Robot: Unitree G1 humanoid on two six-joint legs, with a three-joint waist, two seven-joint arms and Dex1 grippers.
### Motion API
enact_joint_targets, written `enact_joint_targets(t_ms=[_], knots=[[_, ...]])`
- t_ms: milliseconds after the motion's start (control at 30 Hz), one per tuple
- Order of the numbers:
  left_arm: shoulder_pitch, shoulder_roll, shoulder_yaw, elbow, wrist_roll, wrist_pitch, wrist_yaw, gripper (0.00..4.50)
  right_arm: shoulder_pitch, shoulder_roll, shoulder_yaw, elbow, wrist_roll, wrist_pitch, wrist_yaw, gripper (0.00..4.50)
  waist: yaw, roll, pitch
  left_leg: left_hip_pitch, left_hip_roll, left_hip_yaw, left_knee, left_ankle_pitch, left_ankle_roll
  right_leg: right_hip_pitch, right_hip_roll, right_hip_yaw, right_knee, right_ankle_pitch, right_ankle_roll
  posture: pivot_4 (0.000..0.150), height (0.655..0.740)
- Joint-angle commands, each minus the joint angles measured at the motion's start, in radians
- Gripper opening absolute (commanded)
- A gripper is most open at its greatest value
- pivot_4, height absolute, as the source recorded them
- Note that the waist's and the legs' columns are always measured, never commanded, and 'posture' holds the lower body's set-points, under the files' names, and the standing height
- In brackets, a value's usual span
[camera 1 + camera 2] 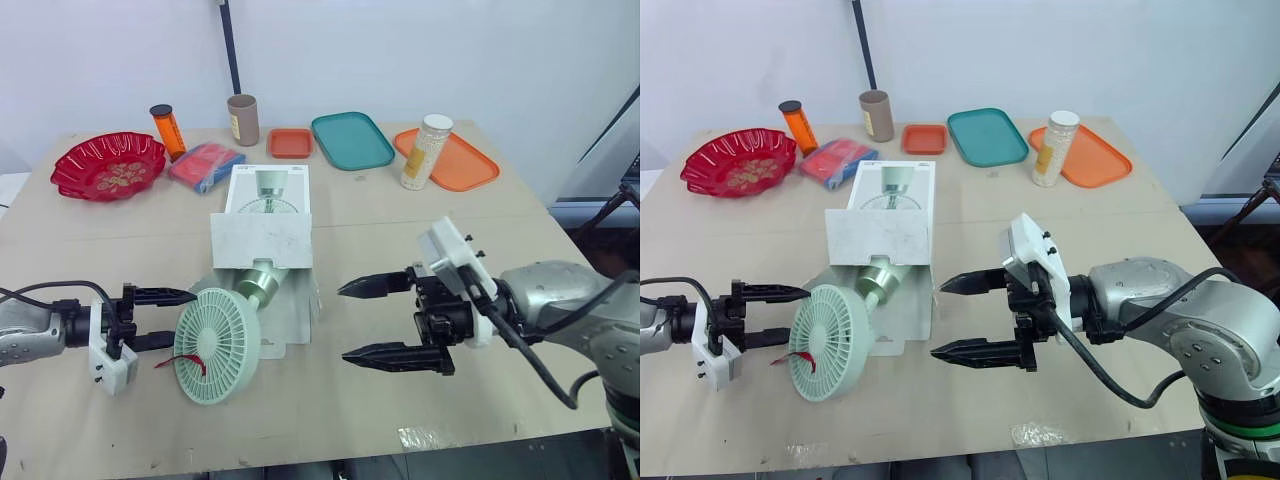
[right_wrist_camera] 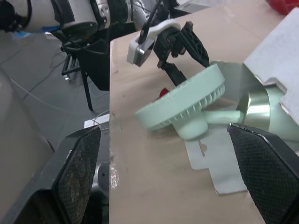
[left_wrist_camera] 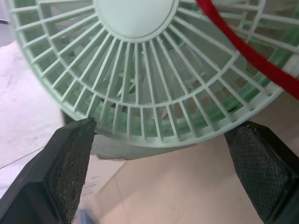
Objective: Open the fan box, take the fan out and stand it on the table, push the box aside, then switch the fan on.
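A pale green fan point(image 1: 217, 346) leans out of the open white fan box point(image 1: 263, 240), its round grille tilted toward the table's front and its base still inside the box mouth. A red cord point(image 3: 252, 53) crosses the grille. My left gripper point(image 1: 165, 318) is open just left of the grille, both fingers beside the upper left part of its rim, close up in the left wrist view as the grille point(image 3: 140, 70). My right gripper point(image 1: 378, 322) hangs open to the right of the box with nothing between its fingers. The right wrist view looks across at the fan point(image 2: 184, 105) and the left gripper point(image 2: 180, 56).
Along the table's back edge stand a red bowl point(image 1: 108, 165), an orange bottle point(image 1: 167, 131), a red-and-blue packet point(image 1: 206, 166), a brown tube point(image 1: 243, 120), a small orange tray point(image 1: 290, 142), a teal tray point(image 1: 351, 139) and a white jar point(image 1: 427, 151) on an orange tray point(image 1: 462, 162).
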Motion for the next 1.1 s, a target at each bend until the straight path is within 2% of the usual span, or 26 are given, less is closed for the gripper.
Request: enact_joint_targets(t_ms=[33,133,367,500,867,1100], knots=[[0.009,0.032,-0.006,-0.036,0.049,-0.008,0.105,4.5,-0.015,0.001,-0.016,-0.004,0.03,-0.003,-0.018,4.42,0.0,0.0,0.0,0.0,0.0,0.0,0.0,0.0,0.0,0.0,0.0,0.0,0.0,0.0,0.0,0.15,0.74],[0.019,0.025,-0.011,-0.052,0.11,-0.008,0.175,4.5,-0.019,0.0,-0.005,0.002,0.022,-0.006,-0.015,4.42,0.0,0.0,0.0,0.0,-0.001,0.0,0.0,0.0,0.0,0.0,-0.001,0.0,0.0,0.0,0.0,0.15,0.74],[0.011,-0.014,0.012,-0.057,0.355,0.001,0.357,4.5,-0.041,-0.024,-0.011,0.01,0.034,0.007,-0.001,4.42,0.001,0.0,0.0,0.0,-0.001,0.0,0.0,0.0,0.0,0.0,-0.001,0.0,0.001,0.0,0.0,0.15,0.74],[-0.021,-0.017,-0.004,-0.064,0.427,0.019,0.464,4.5,-0.036,-0.03,-0.017,0.005,0.036,0.008,-0.004,4.42,0.001,0.0,0.0,0.0,-0.001,0.0,0.0,0.0,0.0,0.0,-0.001,0.0,0.001,0.0,0.0,0.15,0.74],[-0.007,-0.037,-0.047,-0.135,0.443,0.035,0.594,4.5,-0.017,-0.027,-0.02,-0.013,0.04,-0.001,-0.023,4.42,0.003,-0.001,-0.001,0.0,-0.001,0.001,0.001,0.0,0.0,-0.001,-0.002,0.0,0.003,0.0,0.0,0.15,0.74],[0.031,-0.021,-0.038,-0.2,0.349,0.025,0.572,4.5,-0.016,-0.021,-0.006,-0.011,0.019,-0.013,-0.01,4.42,0.006,-0.001,-0.001,0.0,-0.001,0.001,0.001,0.0,0.0,-0.001,-0.002,0.0,0.003,0.0,0.0,0.15,0.74]])
